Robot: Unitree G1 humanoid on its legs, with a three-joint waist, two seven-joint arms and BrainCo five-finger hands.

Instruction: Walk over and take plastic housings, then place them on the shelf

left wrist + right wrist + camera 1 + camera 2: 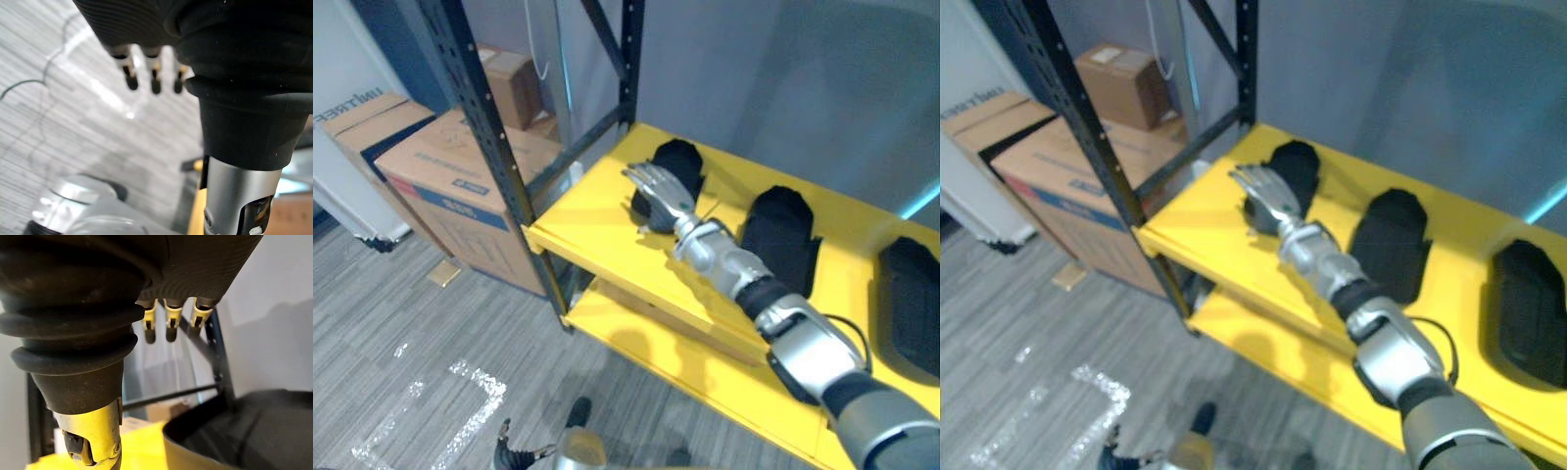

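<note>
Right hand (656, 193) is extended over the left end of the yellow shelf (592, 223), fingers (168, 328) straight and lying close together, thumb apart, nothing pinched. It sits above the near side of the leftmost plastic housing (685, 160); whether the palm touches it cannot be told. Two further plastic housings, the middle one (781, 235) and the right one (911, 294), lie flat on the same shelf, well apart from each other. Left hand (154, 83) hangs over the floor, fingers relaxed and holding nothing. Judged risks: the leftmost housing lies near the shelf's open left end, beside the black upright (484, 127). A fingertip catching its rim on withdrawal could drag it toward the front lip or off the end, onto the lower shelf (636, 328) or the cardboard boxes (450, 176). A low sweep of the forearm could also shift the middle housing.
</note>
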